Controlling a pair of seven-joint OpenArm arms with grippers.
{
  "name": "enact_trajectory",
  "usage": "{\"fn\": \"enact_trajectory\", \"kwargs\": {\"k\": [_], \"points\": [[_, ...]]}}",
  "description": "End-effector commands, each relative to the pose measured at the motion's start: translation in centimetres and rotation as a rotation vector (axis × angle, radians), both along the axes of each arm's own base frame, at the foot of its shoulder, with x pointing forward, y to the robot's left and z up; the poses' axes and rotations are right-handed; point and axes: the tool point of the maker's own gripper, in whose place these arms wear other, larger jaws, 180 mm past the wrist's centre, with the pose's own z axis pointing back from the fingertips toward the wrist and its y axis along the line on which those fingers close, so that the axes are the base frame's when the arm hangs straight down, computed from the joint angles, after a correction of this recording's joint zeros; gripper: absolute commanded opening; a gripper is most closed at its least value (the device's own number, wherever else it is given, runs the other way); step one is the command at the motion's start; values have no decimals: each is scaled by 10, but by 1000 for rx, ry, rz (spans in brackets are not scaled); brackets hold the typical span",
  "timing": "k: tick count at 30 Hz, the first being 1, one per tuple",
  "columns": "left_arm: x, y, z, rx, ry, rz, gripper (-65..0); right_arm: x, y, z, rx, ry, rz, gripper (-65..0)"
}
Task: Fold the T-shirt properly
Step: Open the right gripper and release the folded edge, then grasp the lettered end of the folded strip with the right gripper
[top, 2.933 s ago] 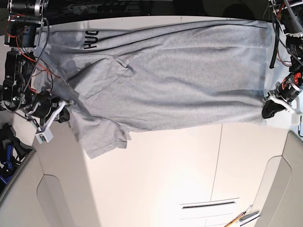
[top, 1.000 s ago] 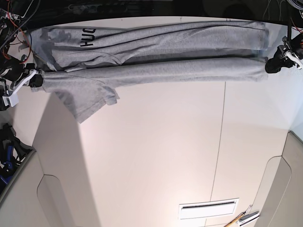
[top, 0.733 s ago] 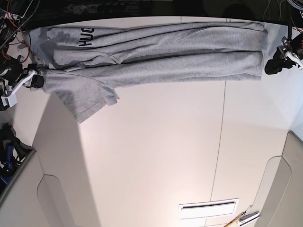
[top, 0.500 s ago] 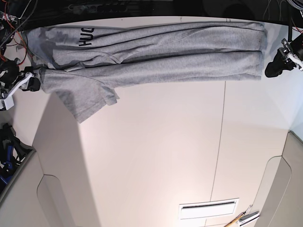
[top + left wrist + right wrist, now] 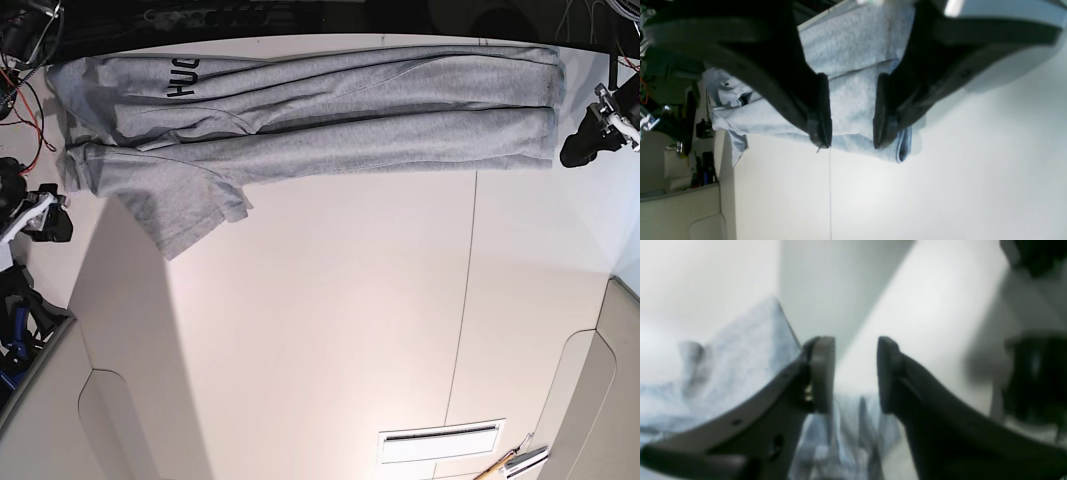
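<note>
T-shirt [image 5: 330, 110]: light grey, lying along the far edge of the white table [image 5: 340, 320], folded lengthwise into a long narrow band that runs nearly the whole width of the tabletop.
Fold: the near long edge is doubled over onto the body, giving a rounded roll along its length.
Lettering: dark block letters [image 5: 185, 78] show near the neck end, on the base view's left.
Sleeve: one short sleeve [image 5: 185, 210] sticks out from the band toward the near side, flat on the table.
Left gripper [image 5: 583, 147]: just beside the hem end, off the cloth; jaws parted with nothing between them, the shirt's hem visible through the gap in its wrist view.
Right gripper [image 5: 50, 222]: near the shoulder end, apart from the fabric; jaws spread and empty.
Near edge: a pencil-like tool [image 5: 510, 462] lies by a slot.
</note>
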Motion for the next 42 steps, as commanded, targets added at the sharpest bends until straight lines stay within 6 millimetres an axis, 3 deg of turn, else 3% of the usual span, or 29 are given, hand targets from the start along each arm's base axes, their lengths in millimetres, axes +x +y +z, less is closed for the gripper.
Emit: {"fn": "enact_trajectory", "kwargs": {"k": [1, 3, 6, 13, 17, 22, 24, 26, 27, 29, 30, 37, 42], "points": [[8, 6, 15, 18, -49, -5, -405, 15, 2, 17, -29, -63, 23, -369], [8, 6, 15, 17, -49, -5, -405, 28, 17, 15, -60, -80, 71, -330], [8, 6, 16, 17, -52, -3, -405, 45, 44, 4, -76, -68, 148, -331], [8, 6, 15, 18, -51, -3, -405, 72, 81, -52, 21, 76, 192, -331], [8, 6, 16, 17, -52, -3, -405, 74, 93, -74, 104, 143, 166, -331], [9, 7, 16, 18, -55, 0, -405, 64, 119, -82, 187, 205, 203, -332], [9, 7, 16, 18, -55, -1, -405, 59, 130, -83, 226, 238, 221, -335], [9, 7, 16, 18, -55, 0, -405, 56, 134, -84, 240, 256, 230, -383], [9, 7, 16, 18, -55, -1, -405, 55, 133, -84, 236, 259, 230, -446], [9, 7, 16, 18, -55, 0, -405, 56, 130, -83, 226, 256, 228, -631], [9, 7, 16, 18, -55, 0, -405, 57, 128, -81, 220, 252, 230, -650], [9, 6, 16, 18, -54, -1, -405, 61, 122, -47, 167, 168, 247, -650], [9, 6, 16, 18, -55, 0, -405, 36, 132, -17, 93, 70, 308, -650]]}}
